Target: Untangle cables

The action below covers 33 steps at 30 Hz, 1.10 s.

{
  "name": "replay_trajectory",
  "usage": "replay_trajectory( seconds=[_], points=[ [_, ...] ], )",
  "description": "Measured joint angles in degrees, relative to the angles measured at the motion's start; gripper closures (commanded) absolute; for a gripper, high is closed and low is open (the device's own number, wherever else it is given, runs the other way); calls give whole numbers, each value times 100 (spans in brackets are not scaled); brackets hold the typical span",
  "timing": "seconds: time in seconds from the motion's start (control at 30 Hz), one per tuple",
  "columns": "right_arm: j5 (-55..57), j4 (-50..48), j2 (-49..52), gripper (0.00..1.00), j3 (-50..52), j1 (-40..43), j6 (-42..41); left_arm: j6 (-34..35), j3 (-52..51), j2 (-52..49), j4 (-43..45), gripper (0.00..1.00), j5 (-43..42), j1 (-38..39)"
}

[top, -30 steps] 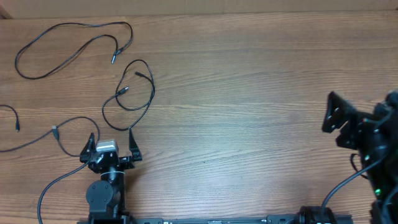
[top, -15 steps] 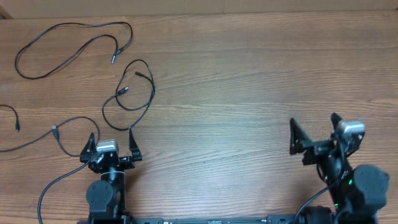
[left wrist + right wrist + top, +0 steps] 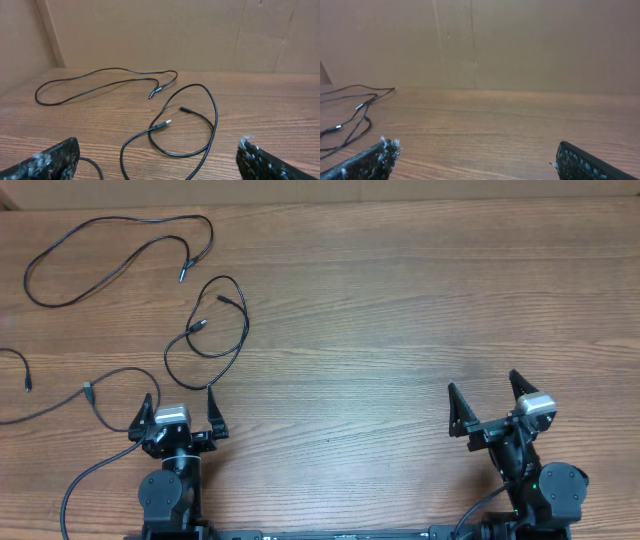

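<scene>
Left gripper (image 3: 180,400): resting with jaws apart, looped cable (image 3: 246,328) lying just ahead.
Right gripper (image 3: 484,392): gaping, holding nothing.
Risk: a careless grab dragging neighbouring cables (image 3: 150,221), re-tangling them.

cables (image 3: 198,326) sprawl left; table (image 3: 400,330) right of them lies open.

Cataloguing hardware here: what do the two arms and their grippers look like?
Both arms are black with round joint housings and a silver-white block at the wrist. The left gripper and right gripper each carry two slim, pointed black fingers, their textured faces scuffed whitish at the edges. A black wire curves off the left arm; a small green light shows on the right.
</scene>
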<state>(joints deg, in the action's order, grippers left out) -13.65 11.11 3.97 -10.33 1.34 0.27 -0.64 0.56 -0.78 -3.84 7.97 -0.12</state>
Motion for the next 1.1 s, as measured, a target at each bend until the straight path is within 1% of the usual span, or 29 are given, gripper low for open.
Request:
replay_trajectory(
  seconds=[0.27,0.7,0.87,1.0,1.1],
  points=[
    [-111,-61,-313,0,243,-107,343,2,0,0,0,0,0,0],
    [229,-151,-313,0,243,-107,422,0,0,0,0,1,0,0],
    [422,-511,-313,0,389,-107,136,2,0,0,0,0,0,0],
    [472,-1014,-319,0,800,-107,-136,2,0,0,0,0,0,0],
    [494,-756,-315,0,927,-107,-225,0,0,0,0,0,0,0]
  ],
)
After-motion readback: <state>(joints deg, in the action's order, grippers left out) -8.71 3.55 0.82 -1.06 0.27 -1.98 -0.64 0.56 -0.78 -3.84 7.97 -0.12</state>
